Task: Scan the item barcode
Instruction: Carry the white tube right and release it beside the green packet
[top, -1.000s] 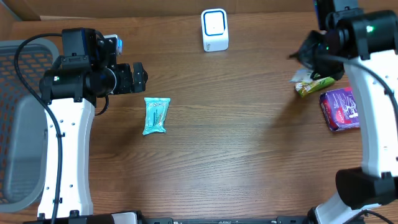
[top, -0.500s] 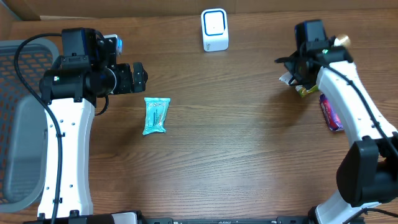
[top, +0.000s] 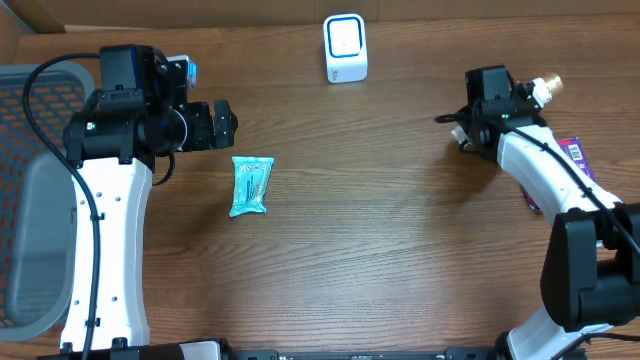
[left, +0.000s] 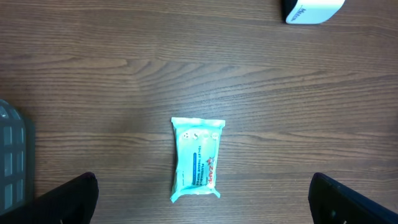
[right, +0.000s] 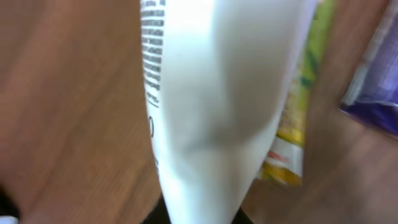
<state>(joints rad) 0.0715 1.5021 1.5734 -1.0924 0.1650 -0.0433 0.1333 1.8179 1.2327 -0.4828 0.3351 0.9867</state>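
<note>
Right wrist view fills with the white tube (right: 211, 93), clamped lengthwise in the right gripper (top: 462, 128), held right of the scanner (top: 345, 47); farther, left of the scanner, the left gripper (top: 220, 122) gapes empty.

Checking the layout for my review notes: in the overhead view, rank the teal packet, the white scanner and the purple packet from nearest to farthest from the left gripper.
Measured from the left gripper:
1. The teal packet, just below it in the view.
2. The white scanner, top middle.
3. The purple packet, far right side.
</note>
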